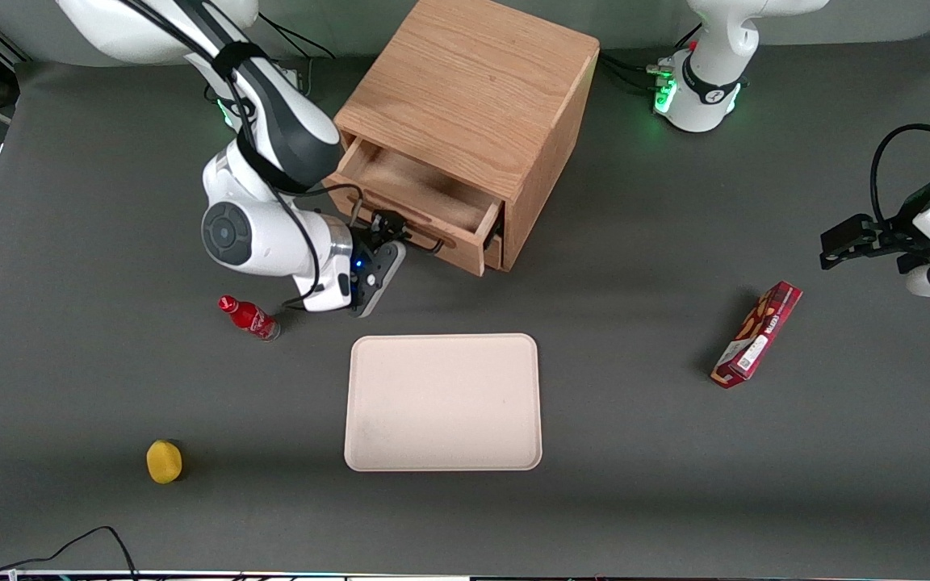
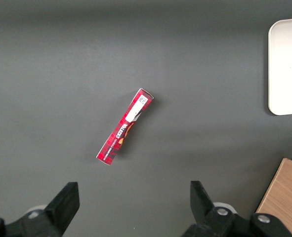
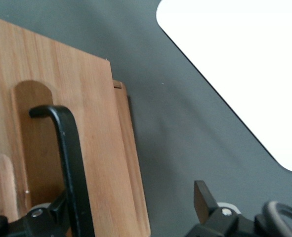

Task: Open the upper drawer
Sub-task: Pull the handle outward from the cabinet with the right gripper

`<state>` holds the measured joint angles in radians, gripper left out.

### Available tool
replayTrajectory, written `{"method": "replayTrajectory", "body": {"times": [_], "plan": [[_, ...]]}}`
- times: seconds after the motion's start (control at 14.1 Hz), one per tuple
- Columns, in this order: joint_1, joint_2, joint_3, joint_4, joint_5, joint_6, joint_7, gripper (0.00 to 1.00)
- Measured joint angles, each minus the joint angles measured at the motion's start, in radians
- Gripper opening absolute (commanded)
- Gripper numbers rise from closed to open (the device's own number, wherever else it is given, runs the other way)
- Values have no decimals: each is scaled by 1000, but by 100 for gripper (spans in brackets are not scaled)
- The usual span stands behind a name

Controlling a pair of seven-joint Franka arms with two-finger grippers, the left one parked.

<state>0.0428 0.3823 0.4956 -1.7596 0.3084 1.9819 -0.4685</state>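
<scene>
Drawer (image 1: 425,202) part-way out of cabinet (image 1: 473,89), near counter's (image 1: 634,484) edge farthest from front camera. Inside visible, bare wood. Lower drawer (image 1: 495,252) shut, only a sliver showing beneath.

Handle (image 3: 69,163) a thin black bar, long axis running along the drawer front, standing off over a routed recess. Hand (image 1: 388,234) right at the handle, on the camera side of the front, toward the working arm's end of the bar. In wrist view one finger (image 3: 203,197) well clear of the bar on the counter side; the other low beside the bar. Spread wide, nothing clamped. Whether the bar touches a finger: cannot tell.

Arm reaching down and in from the working arm's end, wrist turned so the hand points mostly down, roughly level with the handle.

Judgement: drawer travel lies from cabinet toward front camera, square to the bar. Pull needs to follow that line; any slant risks binding in the runners. Some travel probably left.

Elsewhere: tray (image 1: 443,402) mid-counter, red bottle (image 1: 249,317) lying near the arm, yellow item (image 1: 164,461) toward the near edge, red box (image 1: 758,334) toward the parked arm's end.
</scene>
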Motion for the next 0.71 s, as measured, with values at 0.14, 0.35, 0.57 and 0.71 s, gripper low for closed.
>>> {"method": "replayTrajectory", "body": {"times": [0.14, 0.35, 0.57, 0.71], "plan": [[0, 22, -18, 51, -13, -44, -1, 100], [-1, 44, -32, 93, -42, -61, -2, 100], [-1, 71, -34, 128, -72, -63, -2, 100], [-1, 94, -39, 157, -86, -63, -2, 100]]}}
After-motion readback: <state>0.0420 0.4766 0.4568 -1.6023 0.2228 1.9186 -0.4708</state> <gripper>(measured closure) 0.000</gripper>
